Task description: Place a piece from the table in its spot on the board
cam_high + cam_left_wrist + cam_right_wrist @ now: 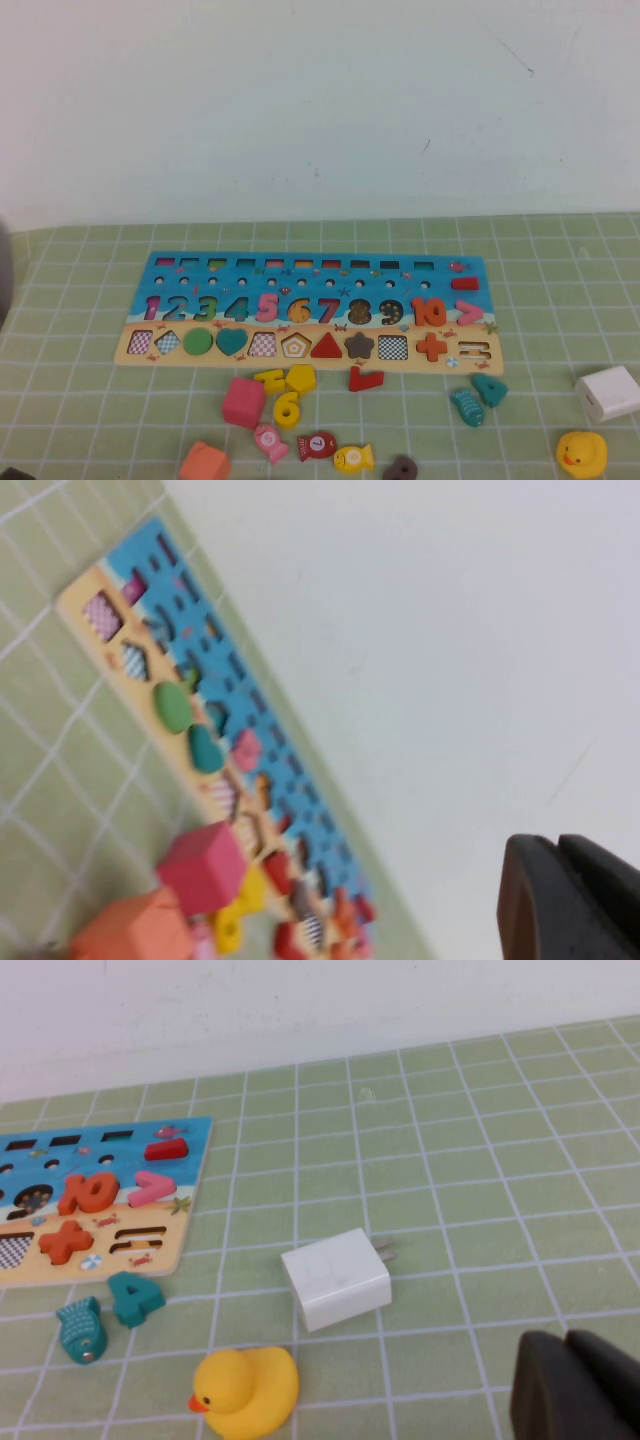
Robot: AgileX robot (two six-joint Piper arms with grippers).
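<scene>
The yellow numeral "6" (pixel 287 409) lies on the green mat just in front of the board (pixel 440 285), right of a pink cube (pixel 243 402). The board has a blue upper part with numerals and a tan strip of shapes. It also shows in the left wrist view (pixel 135 555) and its right end in the right wrist view (pixel 172 1248). The left gripper (pixel 556 852) is shut and empty, off to the board's left and out of the high view. The right gripper (pixel 563 1345) is shut and empty over the mat near a white charger (pixel 335 1278).
In front of the board lie a yellow pentagon (pixel 301 378), another yellow piece (pixel 267 378), a red piece (pixel 364 379), fish pieces (pixel 353 458), an orange block (pixel 205 463), a teal "4" (pixel 490 388), a teal fish (pixel 467 406) and a rubber duck (pixel 581 453).
</scene>
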